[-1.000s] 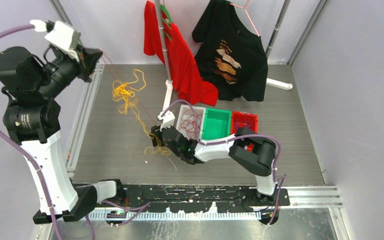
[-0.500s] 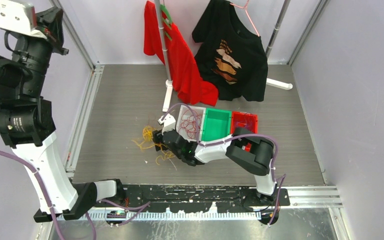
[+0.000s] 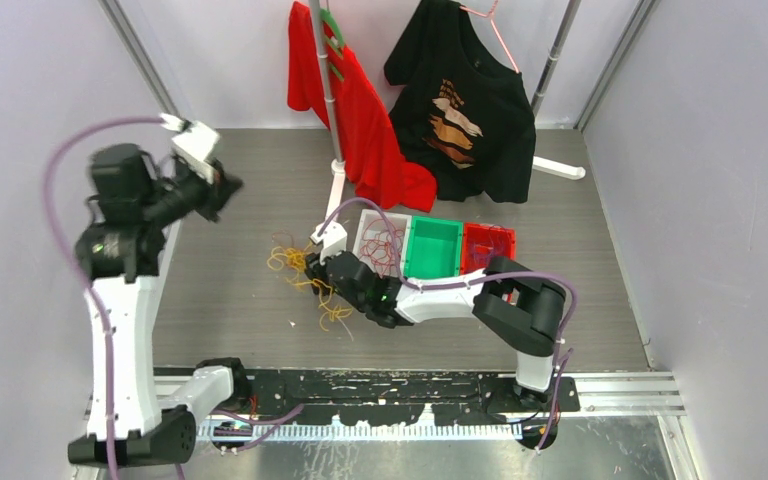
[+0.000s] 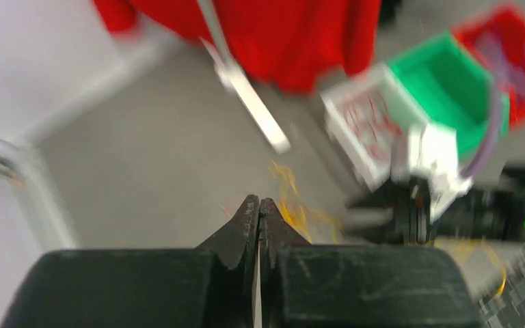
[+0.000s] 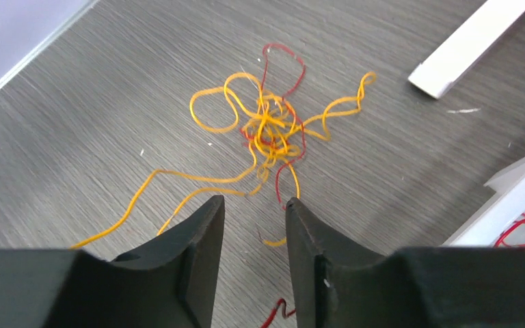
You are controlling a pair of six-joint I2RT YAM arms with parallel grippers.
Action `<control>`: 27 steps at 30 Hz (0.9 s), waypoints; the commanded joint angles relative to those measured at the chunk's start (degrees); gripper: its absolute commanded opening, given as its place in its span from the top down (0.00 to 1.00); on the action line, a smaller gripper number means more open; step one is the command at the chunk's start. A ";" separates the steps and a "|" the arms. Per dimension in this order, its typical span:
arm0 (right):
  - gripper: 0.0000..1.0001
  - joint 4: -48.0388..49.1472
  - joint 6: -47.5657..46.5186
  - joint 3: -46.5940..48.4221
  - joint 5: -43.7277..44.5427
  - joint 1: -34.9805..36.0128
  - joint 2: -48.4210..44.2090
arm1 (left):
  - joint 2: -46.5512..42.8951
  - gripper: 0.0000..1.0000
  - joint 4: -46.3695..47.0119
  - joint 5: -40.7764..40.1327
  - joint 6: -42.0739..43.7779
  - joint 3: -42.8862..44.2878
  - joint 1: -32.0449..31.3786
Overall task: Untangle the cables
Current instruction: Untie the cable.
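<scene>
The left arm (image 3: 120, 330) has come down from its high reach. Its jaws are pressed shut, and in the blurred wrist view we make out no strand between them. The red strand they held taut above the surface (image 3: 240, 230) a moment ago is gone from them.

The cables (image 5: 268, 130) have dropped back and now lie flat as a knot of yellow and red wire. The knot sits just left of the white bin (image 3: 368, 216), where a few red wires already lie. The right arm (image 3: 430, 300) lies low beside the knot. Its jaws stand partway apart and grip nothing that we can see, and loose yellow tails end right at their tips.

We judge that the pull has loosened little, since the core looks bunched. The sorting is far from done, and a fresh grasp on one tail is needed.
</scene>
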 commanded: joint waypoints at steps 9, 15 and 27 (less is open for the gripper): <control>0.60 -0.29 -2.00 3.93 -3.38 0.19 -5.77 | -0.36 0.76 -17.12 25.30 19.86 -25.10 -1.57; 0.63 -0.75 2.41 4.80 -7.35 -0.57 -5.08 | 0.00 0.74 -21.64 25.31 30.72 -30.19 -5.01; 0.72 0.16 13.53 5.48 -14.81 -4.92 -3.45 | -4.89 0.77 -5.62 20.67 27.18 -41.20 -8.09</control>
